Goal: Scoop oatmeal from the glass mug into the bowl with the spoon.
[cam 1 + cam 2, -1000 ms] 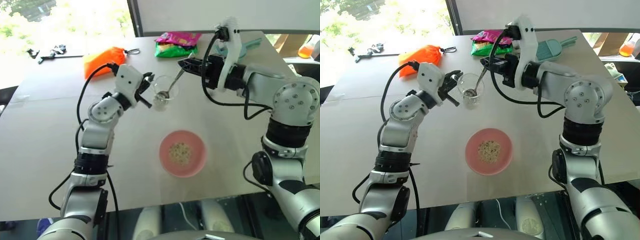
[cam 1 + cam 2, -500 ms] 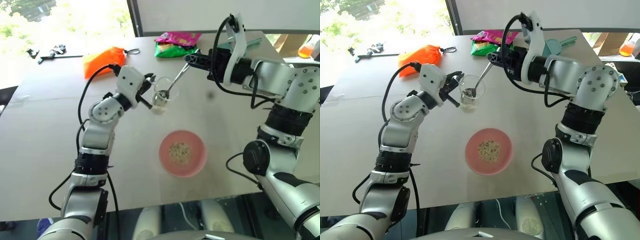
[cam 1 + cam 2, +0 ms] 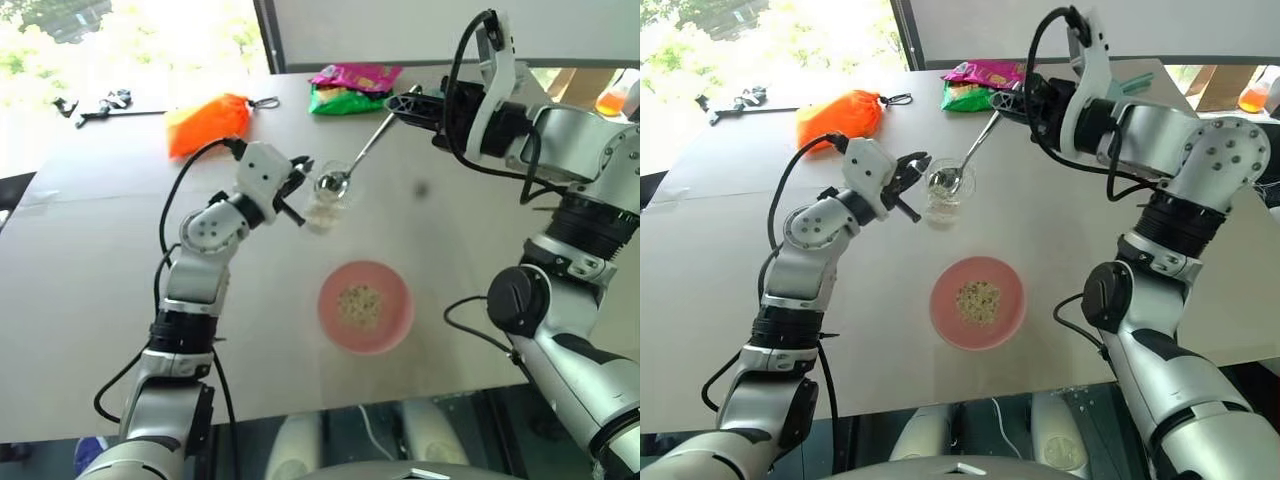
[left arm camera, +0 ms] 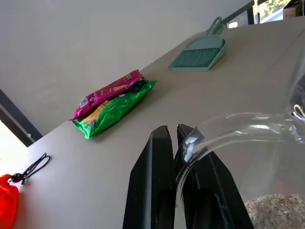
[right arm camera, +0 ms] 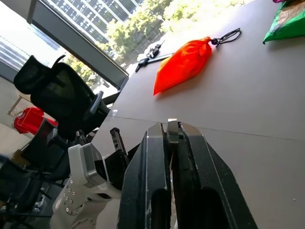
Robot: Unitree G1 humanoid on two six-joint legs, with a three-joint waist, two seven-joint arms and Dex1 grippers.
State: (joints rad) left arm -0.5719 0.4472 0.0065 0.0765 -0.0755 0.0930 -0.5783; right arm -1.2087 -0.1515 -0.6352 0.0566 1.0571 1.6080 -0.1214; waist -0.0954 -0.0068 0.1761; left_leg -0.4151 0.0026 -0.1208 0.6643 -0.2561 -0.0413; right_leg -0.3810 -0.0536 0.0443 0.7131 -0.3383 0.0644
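My left gripper (image 3: 298, 185) is shut on the glass mug (image 3: 326, 203) and holds it just above the table. In the left wrist view the black fingers (image 4: 159, 181) pinch the glass, and pale oatmeal (image 4: 272, 210) lies at the mug's bottom. The silver spoon (image 3: 365, 150) slants down from my right gripper (image 3: 402, 103), which is shut on the handle's end (image 5: 172, 130). The spoon's oval bowl (image 3: 943, 180) sits at the mug's rim; what it carries I cannot tell. Nearer me stands the pink bowl (image 3: 392, 325) with a small heap of oatmeal (image 3: 358, 300) inside.
An orange bag (image 3: 205, 120) lies at the back left of the table, with black tools (image 3: 100, 103) beyond it. Pink and green snack packets (image 3: 350, 88) lie at the back centre, and a teal dustpan (image 4: 200, 50) beside them.
My right arm moved right and up and rolled its wrist. That lifted the spoon's bowl from inside the mug to its rim. The left gripper kept the mug in place.
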